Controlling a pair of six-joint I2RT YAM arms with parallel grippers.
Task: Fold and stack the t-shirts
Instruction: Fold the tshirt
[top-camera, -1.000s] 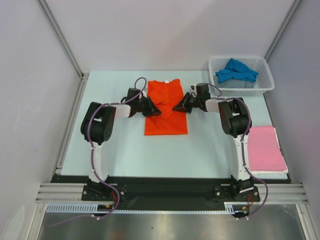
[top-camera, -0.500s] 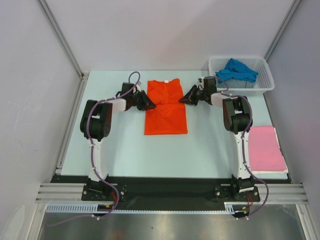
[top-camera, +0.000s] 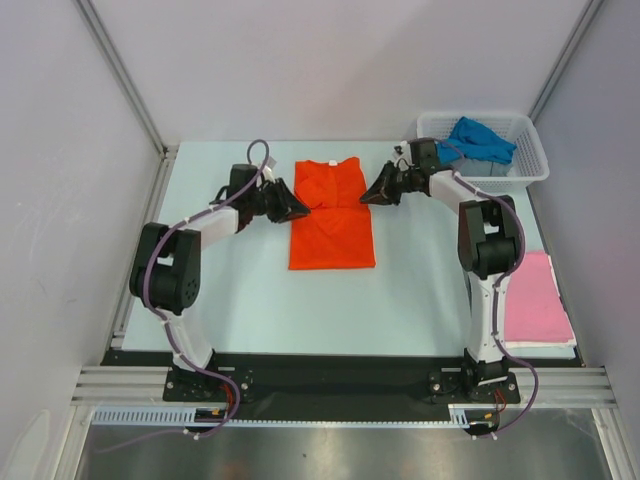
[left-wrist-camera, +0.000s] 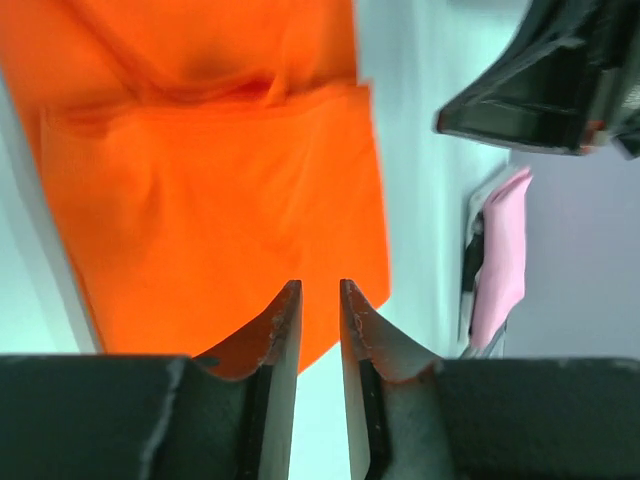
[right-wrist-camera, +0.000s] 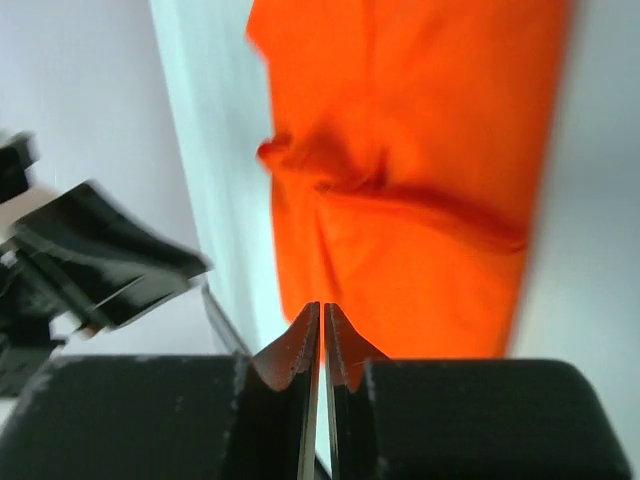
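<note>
The bright orange-red t-shirt (top-camera: 332, 215) lies as a long narrow rectangle in the middle of the table, with a crease across its upper part (left-wrist-camera: 220, 180) (right-wrist-camera: 410, 200). My left gripper (top-camera: 300, 210) (left-wrist-camera: 318, 285) hovers at the shirt's left edge, jaws a little apart and empty. At the shirt's right edge my right gripper (top-camera: 366, 198) (right-wrist-camera: 322, 305) has its jaws all but touching, with no cloth between them. A pink t-shirt (top-camera: 535, 295) (left-wrist-camera: 505, 250) lies folded at the near right. A blue t-shirt (top-camera: 473, 140) sits crumpled in the basket.
A white mesh basket (top-camera: 430, 125) stands at the far right corner. Metal rails run along the table's left side and near edge. Grey walls close in the back and both sides.
Both grippers have moved from over the shirt's middle toward its far part and out to its side edges. The left jaws have spread a little.
</note>
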